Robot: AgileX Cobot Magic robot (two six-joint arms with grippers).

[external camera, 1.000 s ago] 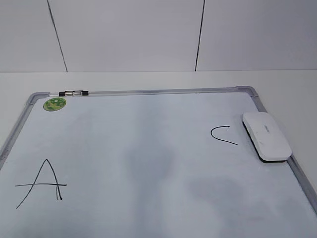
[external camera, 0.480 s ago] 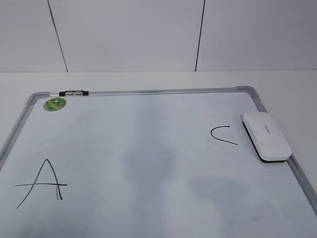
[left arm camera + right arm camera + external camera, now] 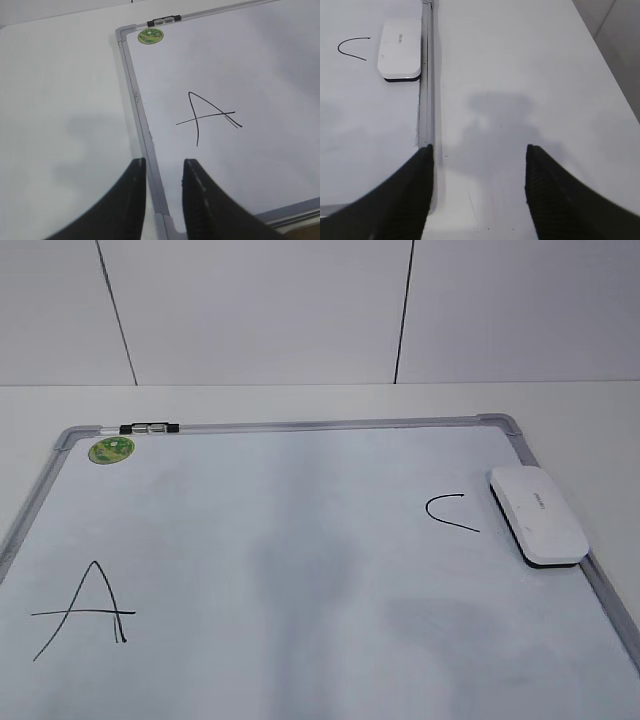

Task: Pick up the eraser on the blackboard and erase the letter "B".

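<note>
Left gripper (image 3: 162, 167): you see its fingers (image 3: 131, 200) only a little apart, holding nothing, above the whiteboard (image 3: 145, 125) frame | right gripper (image 3: 479, 152): fingers (image 3: 550, 195) spread wide, empty, over the counter (image 3: 520, 75) | eraser (image 3: 536, 514): lies on the whiteboard's right edge, beside the curved mark (image 3: 450, 510).

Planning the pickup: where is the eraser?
Exterior view: the eraser lies on the whiteboard's right edge, beside the letter C.
</note>
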